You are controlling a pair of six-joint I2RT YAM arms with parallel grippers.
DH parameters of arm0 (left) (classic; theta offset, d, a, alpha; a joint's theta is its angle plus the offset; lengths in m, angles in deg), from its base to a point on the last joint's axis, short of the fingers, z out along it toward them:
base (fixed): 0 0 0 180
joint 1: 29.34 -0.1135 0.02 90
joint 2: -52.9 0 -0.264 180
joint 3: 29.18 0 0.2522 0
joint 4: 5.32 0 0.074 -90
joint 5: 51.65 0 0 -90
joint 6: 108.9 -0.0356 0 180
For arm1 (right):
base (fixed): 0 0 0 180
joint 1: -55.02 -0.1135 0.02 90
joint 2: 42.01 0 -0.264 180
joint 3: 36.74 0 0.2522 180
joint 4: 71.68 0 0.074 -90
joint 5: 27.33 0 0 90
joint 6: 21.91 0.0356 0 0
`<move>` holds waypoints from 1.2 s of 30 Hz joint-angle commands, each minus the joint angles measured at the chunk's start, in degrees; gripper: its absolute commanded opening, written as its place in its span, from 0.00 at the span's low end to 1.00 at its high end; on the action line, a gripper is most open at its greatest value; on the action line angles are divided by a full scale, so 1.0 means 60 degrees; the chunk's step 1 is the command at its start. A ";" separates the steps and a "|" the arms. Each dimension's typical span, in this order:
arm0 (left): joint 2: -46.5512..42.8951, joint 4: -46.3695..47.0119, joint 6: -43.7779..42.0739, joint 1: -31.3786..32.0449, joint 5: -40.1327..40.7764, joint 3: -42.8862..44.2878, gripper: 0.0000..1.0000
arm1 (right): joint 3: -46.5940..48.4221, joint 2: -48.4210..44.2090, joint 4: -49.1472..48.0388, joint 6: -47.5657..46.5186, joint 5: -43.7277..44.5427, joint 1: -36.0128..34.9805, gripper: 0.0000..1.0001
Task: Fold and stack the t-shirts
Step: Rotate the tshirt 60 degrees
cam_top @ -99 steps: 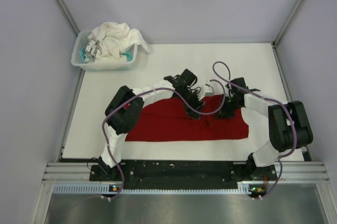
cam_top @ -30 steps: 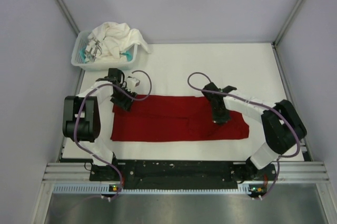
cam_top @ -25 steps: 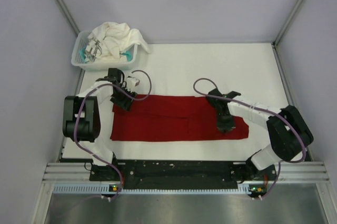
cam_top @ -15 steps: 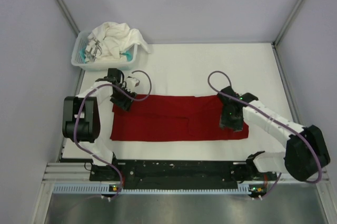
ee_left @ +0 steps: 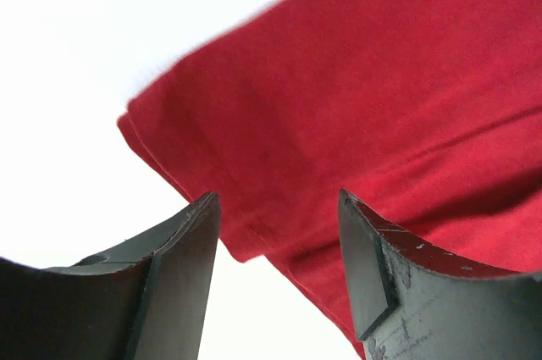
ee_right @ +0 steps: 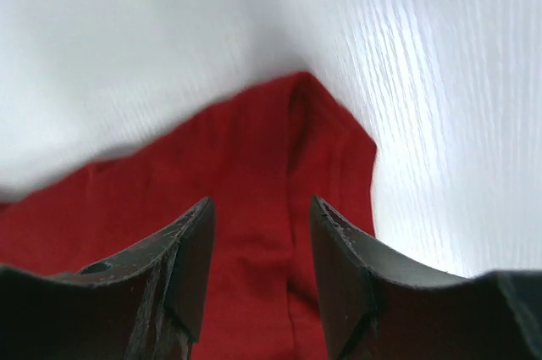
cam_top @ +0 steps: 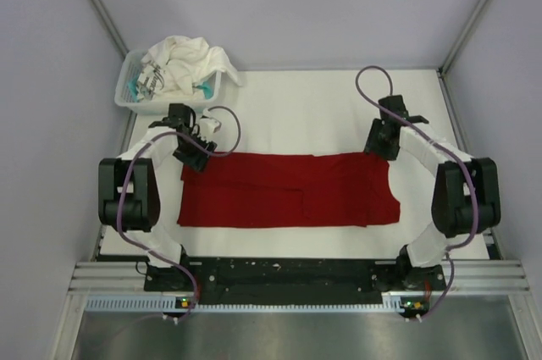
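Note:
The deep red t-shirt (cam_top: 288, 191) lies flat on the white table as a long folded band running left to right. My left gripper (cam_top: 190, 157) hovers open at its far left corner. In the left wrist view that corner of the red t-shirt (ee_left: 381, 80) sits between the spread fingers (ee_left: 182, 275) without being pinched. My right gripper (cam_top: 378, 146) stands open at the far right corner; the right wrist view shows the red t-shirt (ee_right: 254, 157) below its parted fingers (ee_right: 182, 267). The white t-shirt (cam_top: 186, 59) is bunched up in the basket.
A small white slatted basket (cam_top: 161, 106) stands at the table's (cam_top: 296, 106) far left corner. Grey walls with metal posts close in the left, right and far sides. The arms' base rail runs along the near edge.
My right gripper has opened, let go of the red cloth and swung from the shirt's middle right to its far right corner. The shirt's right part now lies flat. The left gripper moved from the shirt's middle to its far left corner.

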 commanded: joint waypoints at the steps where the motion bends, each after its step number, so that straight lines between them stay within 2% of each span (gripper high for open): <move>1: 0.0704 0.0660 0.0299 -0.0067 0.0768 0.0497 0.62 | 0.1156 0.1498 -0.0869 -0.0509 0.0402 0.0185 0.48; 5: 0.0909 0.1129 0.0446 -0.0067 0.1121 0.0395 0.64 | 0.1757 0.2451 -0.1044 -0.0626 0.0126 0.0478 0.45; 6: 0.1026 0.1173 0.0504 -0.0067 0.1223 0.0351 0.63 | 0.1875 0.2656 -0.1088 -0.0656 0.0053 0.0522 0.41; 8: 0.1245 0.1232 0.0680 -0.0067 0.1457 0.0263 0.63 | 0.2051 0.3008 -0.1278 -0.0714 -0.0357 0.0653 0.28; 11: 0.1524 0.1262 0.0871 -0.0067 0.2204 0.0014 0.61 | 0.2241 0.3273 -0.1381 -0.0686 -0.0184 0.0917 0.00; 16: 0.1568 0.1116 0.0871 -0.0067 0.2601 -0.0280 0.61 | 0.2607 0.3683 -0.1747 -0.0393 -0.0753 0.1664 0.00; 26: 0.1526 0.0925 0.1032 -0.0082 0.2631 -0.0221 0.61 | 0.3487 0.4445 -0.1747 -0.0655 -0.1060 0.1694 0.00; 27: 0.1453 0.0896 0.1032 -0.0067 0.2587 -0.0163 0.61 | 0.3545 0.4503 -0.1719 -0.0816 -0.1105 0.1694 0.02; 29: 0.1292 0.0735 0.1047 -0.0082 0.2412 0.0041 0.61 | 0.3692 0.4475 -0.1602 -0.1080 -0.1617 0.1694 0.13; 32: 0.0926 0.0311 0.1047 -0.0082 0.2002 0.0451 0.62 | 0.3853 0.4154 -0.1309 -0.1344 -0.1574 0.1694 0.29; 36: 0.0354 -0.0275 0.1047 -0.0082 0.1605 0.0789 0.63 | 0.3897 0.3437 -0.0899 -0.1476 -0.1559 0.1694 0.39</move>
